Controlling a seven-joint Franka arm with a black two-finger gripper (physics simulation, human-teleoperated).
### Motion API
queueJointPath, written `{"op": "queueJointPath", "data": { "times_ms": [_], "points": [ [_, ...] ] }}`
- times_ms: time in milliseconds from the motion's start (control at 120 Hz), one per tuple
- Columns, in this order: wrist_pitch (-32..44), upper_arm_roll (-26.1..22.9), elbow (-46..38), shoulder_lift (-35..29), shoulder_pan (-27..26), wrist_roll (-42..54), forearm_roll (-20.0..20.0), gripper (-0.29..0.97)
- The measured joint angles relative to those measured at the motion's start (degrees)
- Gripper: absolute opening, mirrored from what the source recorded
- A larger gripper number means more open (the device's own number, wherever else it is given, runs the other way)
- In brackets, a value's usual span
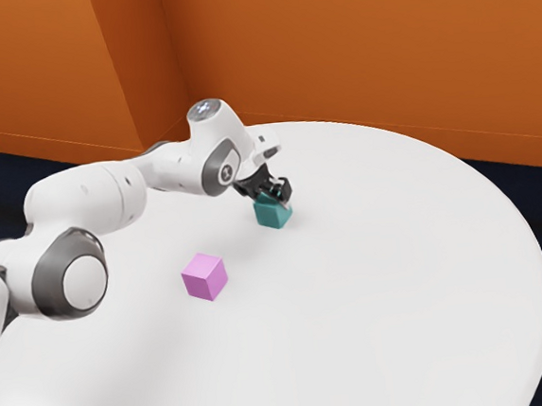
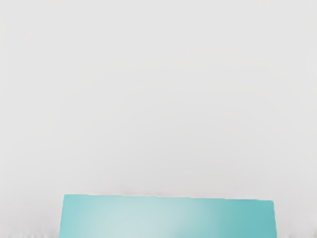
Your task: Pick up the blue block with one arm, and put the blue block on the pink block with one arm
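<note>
1. While the round white tabletop (image 1: 401, 277) spreads over most of the exterior view, the pink block sits in its left half and the blue block at its centre, with bare surface around them.
2. Entering from the exterior view's left edge, the white arm (image 1: 91, 204) reaches to just above the frame's centre, its wrist bent down over the blue block.
3. The pink block (image 1: 204, 276) rests flat on the tabletop, left of centre and a little lower in the frame, well apart from the hand and with nothing on it.
4. The blue block (image 1: 276, 214), rendered more teal than blue, is at the centre of the exterior view, not yet on the pink block. The wrist view has it directly under the hand.
5. The jaws stand at the blue block's top, but from this angle I cannot tell whether they are closed on it or merely straddling it.
6. Risks, as I judge them:
   - If the hold catches just the upper edge, the block may pivot or slip out during the lift.
   - A low carry could knock the pink block aside.
   - An off-centre release would let the blue block tip off.
</note>
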Motion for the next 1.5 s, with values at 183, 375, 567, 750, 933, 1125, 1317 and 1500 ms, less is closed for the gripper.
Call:
{"op": "queueJointPath", "data": {
  "times_ms": [183,375,567,750,933,1125,1317,1500],
  "points": [
    [-0.3,2.1,-10.8,-10.2,0.2,-0.1,-0.1,0.30],
    [-0.3,6.3,-23.8,-19.5,-2.0,-0.1,-1.8,0.31],
    [-0.1,13.6,-35.8,-29.0,-8.0,0.7,-6.3,0.31],
    [0.1,17.4,-47.0,-38.6,-10.3,1.9,-7.6,0.32],
    [0.1,18.6,-53.4,-41.8,-10.4,3.5,-7.6,0.32],
    [0.1,18.7,-55.0,-42.0,-10.9,4.7,-7.5,0.32],
    [0.1,18.7,-56.0,-42.1,-11.3,5.6,-7.5,0.34],
    [0.0,18.7,-56.2,-42.0,-11.9,6.8,-7.5,0.50]
  ]
}}
